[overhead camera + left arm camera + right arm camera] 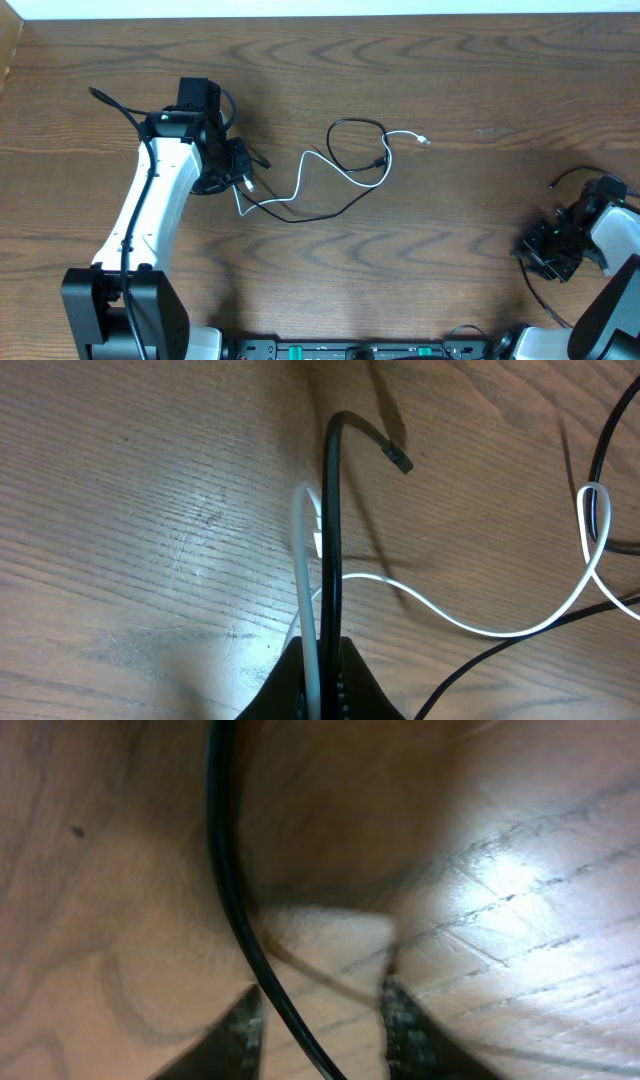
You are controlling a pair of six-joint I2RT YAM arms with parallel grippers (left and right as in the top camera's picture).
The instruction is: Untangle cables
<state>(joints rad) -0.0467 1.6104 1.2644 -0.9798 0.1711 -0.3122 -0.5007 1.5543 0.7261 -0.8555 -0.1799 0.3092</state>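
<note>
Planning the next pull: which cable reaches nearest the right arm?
The black cord at the right gripper; the white cable's silver plug lies past the black cable, whose loop stops short.

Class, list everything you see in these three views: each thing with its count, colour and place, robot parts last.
Wooden table: one, brown, beneath everything.
Thin white charging cable: one, white, snaking from the left gripper to the table centre.
Thin black charging cable: one, black, looped across the white one.
Black cord: one, black, between the right gripper's fingers; kind unclear.
Robot arms: two, white and black, left and right sides.
Left gripper: one, black, shut on both cables.
Right gripper: one, black, open.
</note>
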